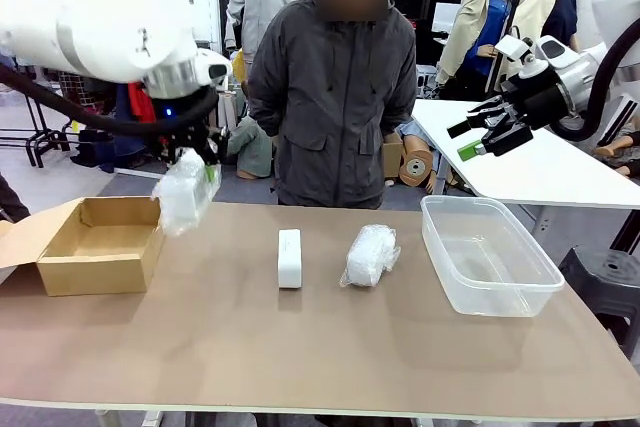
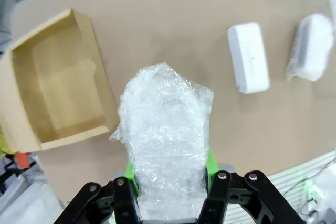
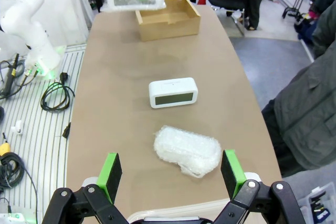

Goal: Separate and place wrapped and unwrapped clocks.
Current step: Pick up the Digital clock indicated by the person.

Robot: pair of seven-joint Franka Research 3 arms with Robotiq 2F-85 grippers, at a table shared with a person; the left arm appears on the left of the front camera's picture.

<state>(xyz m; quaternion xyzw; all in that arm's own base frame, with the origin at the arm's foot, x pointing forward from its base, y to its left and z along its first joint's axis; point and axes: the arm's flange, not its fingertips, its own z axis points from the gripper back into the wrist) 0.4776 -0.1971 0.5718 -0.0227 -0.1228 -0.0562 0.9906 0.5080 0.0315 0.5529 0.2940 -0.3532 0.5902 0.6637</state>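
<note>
Where the left gripper (image 2: pixel 169 176) hung: over the left part of the brown tabletop (image 1: pixel 300 347), close to the right wall of the open brown cardboard box (image 1: pixel 100 269).
Left gripper's hold: its green pads were clamped on both sides of the first wrapped clock (image 1: pixel 183 197), a lumpy bundle in crinkly translucent white plastic wrap.
First wrapped clock's place: it hung clear of the table, tilted, just beside the box's right wall. In the left wrist view it reached well past the fingertips.
Cardboard box: it stood at the table's left end with its flaps folded outward.
Unwrapped clock (image 1: pixel 289 258): a bare, smooth white rectangular block with rounded edges. It rested near the middle of the table, and its display face showed in the right wrist view.
Second wrapped clock (image 1: pixel 370 254): another crinkly white bundle. It lay on the table just right of the unwrapped clock without touching it, between that clock and the tub.
Clear plastic tub (image 1: pixel 500 302): it sat at the table's right end.
Right gripper (image 1: pixel 460 143): it was raised in the air beyond the tub, its fingers spread wide with nothing between them.
Person (image 1: pixel 335 97): a figure in a dark grey jacket stood at the far side, behind the middle of the table.
</note>
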